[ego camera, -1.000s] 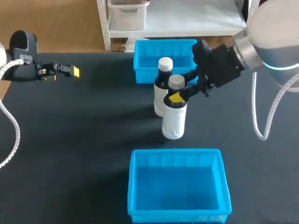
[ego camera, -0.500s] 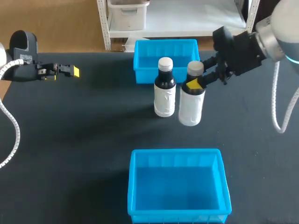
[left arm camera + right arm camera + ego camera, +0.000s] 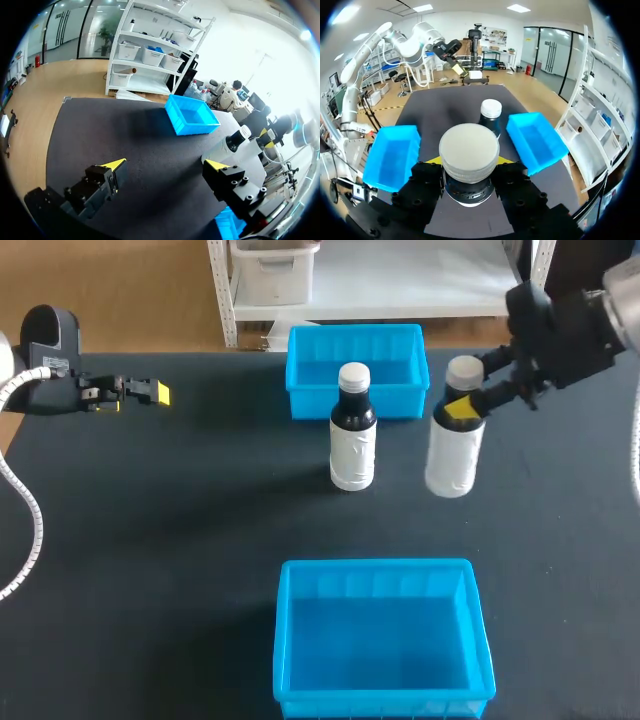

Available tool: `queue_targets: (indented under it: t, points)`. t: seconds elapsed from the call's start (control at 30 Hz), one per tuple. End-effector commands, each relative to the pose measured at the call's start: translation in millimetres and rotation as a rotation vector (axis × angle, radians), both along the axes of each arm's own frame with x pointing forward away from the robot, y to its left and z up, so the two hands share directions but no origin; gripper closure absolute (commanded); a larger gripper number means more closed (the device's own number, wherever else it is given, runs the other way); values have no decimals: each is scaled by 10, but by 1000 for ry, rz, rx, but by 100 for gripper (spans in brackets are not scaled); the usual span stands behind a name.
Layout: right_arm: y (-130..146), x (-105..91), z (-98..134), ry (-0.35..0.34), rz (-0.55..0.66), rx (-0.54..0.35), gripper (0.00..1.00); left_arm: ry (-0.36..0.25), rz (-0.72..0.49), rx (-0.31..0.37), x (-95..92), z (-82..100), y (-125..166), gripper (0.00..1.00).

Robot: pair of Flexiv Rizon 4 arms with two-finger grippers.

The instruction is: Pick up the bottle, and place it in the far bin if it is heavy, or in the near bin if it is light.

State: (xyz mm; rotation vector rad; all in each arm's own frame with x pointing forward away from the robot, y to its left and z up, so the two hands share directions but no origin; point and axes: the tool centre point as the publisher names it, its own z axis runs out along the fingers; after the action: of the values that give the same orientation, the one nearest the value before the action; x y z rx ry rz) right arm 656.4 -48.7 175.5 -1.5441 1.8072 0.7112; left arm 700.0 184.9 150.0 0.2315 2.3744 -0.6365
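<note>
The bottle is dark at the neck and shoulder, with a white label round its body, and nothing shows how full it is. Whether it is heavy or light cannot be judged by eye. It hangs upright just off the right front corner of the far bin (image 3: 355, 398), outside the bin's wall. I cannot tell whether its base is clear of the table (image 3: 200, 540).

The right gripper (image 3: 460, 408) has both yellow tips clamped on the neck from two sides, just under the broad pale cap. That looks like the sound place to hold it. The body seems stiff, and the cap's lip should stop a slick neck from sliding down. The long body below the grip could swing if carried sharply.

A second bottle (image 3: 352, 445), dark above a white label, stands just in front of the far bin's front wall, near the held one but apart from it. Going into the far bin means lifting over its right or front rim while keeping clear of that standing bottle.

The near bin (image 3: 383, 645) sits well apart from the far bin, straight toward me, with bare table between.

The left gripper (image 3: 157, 393) rests far off the far bin's left side, fingers spread wide and holding nothing.
</note>
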Motion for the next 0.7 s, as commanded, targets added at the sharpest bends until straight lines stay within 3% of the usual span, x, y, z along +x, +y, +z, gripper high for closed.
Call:
queue_targets:
  t: [0.03, 0.43, 0.7]
  points:
    - [-211, -106, 165, -3, 75, -7, 100, 0, 0, 0, 0, 0, 0, 0]
    - [-354, -471, 507, 21, 385, 88, 100, 0, 0, 0, 0, 0, 0, 0]
    - [-162, -769, 666, 35, 448, 106, 100, 0, 0, 0, 0, 0, 0, 0]
